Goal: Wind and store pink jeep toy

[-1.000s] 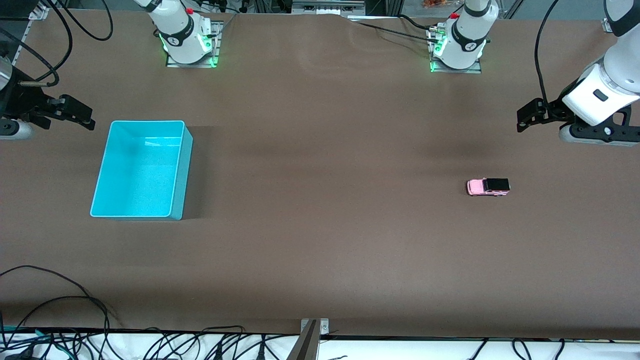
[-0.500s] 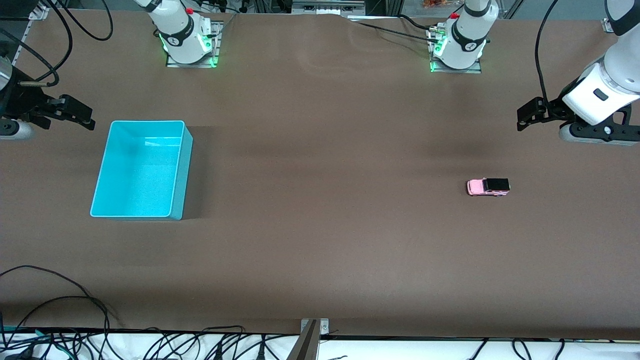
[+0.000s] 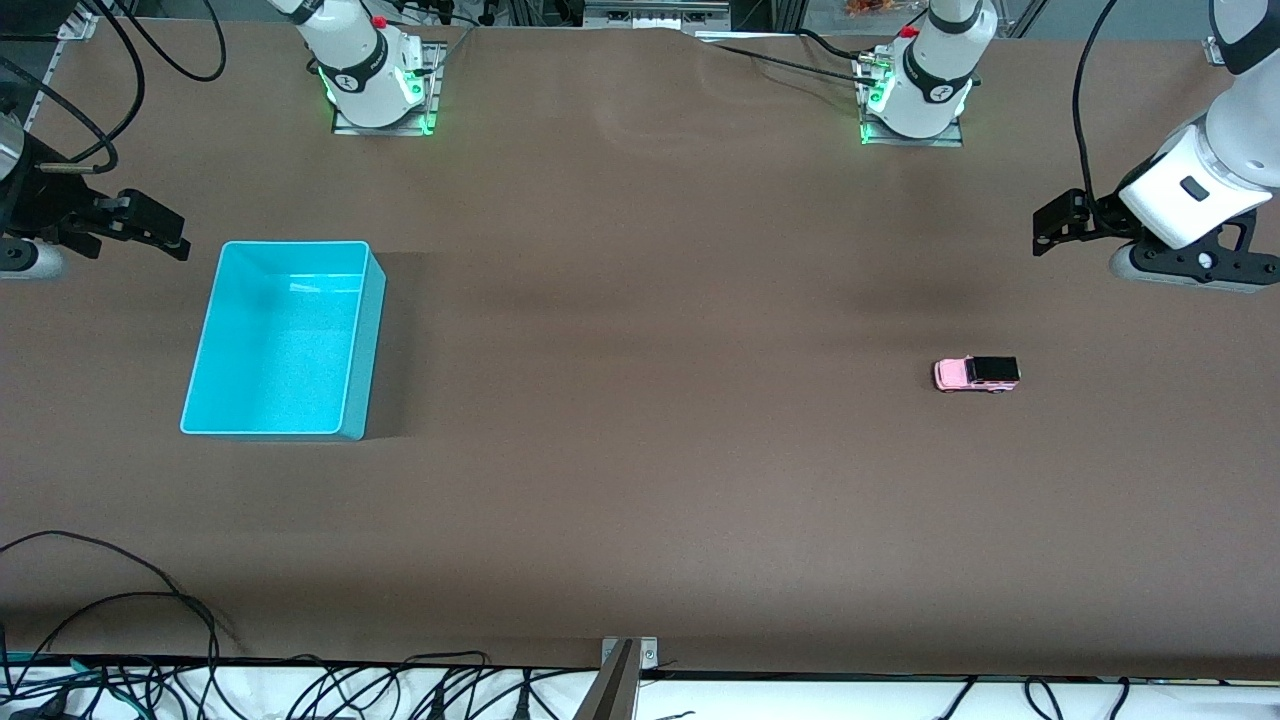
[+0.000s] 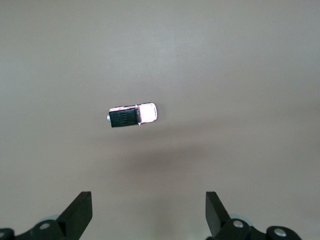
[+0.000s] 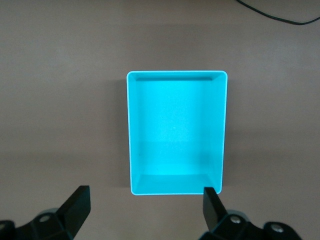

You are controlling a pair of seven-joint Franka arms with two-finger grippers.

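Cables (image 3: pixel 110 640) trail along the table edge closest to the front camera, with a metal bracket (image 3: pixel 628 655) at its middle.

Pink jeep toy (image 3: pixel 977 373) sits on its wheels on the brown table (image 3: pixel 640 480), toward my left arm's end. Light pink hood points toward the right arm's end; black roof covers the rear. Nothing touches it. In my left wrist view the jeep (image 4: pixel 132 114) lies on bare table, well apart from my fingertips (image 4: pixel 80 210), with a soft shadow on the table between the two.

Cyan bin (image 3: pixel 283 340) stands upright toward my right arm's end, well apart from the jeep, with much bare table between them. Nothing inside it. My right wrist view looks straight down into the bin (image 5: pixel 176 85): plain cyan floor, rim intact.

My left gripper (image 3: pixel 1050 225) hangs in the air over the table at my left arm's end, clear of the jeep. Fingers spread wide, holding nothing.

My right gripper (image 3: pixel 160 232) hangs over the table edge at my right arm's end, beside the bin's corner, not touching it. Fingers (image 5: pixel 77 202) spread wide, holding nothing.

Both arm bases (image 3: pixel 375 85) stand farthest from the front camera, green lights lit at their feet.
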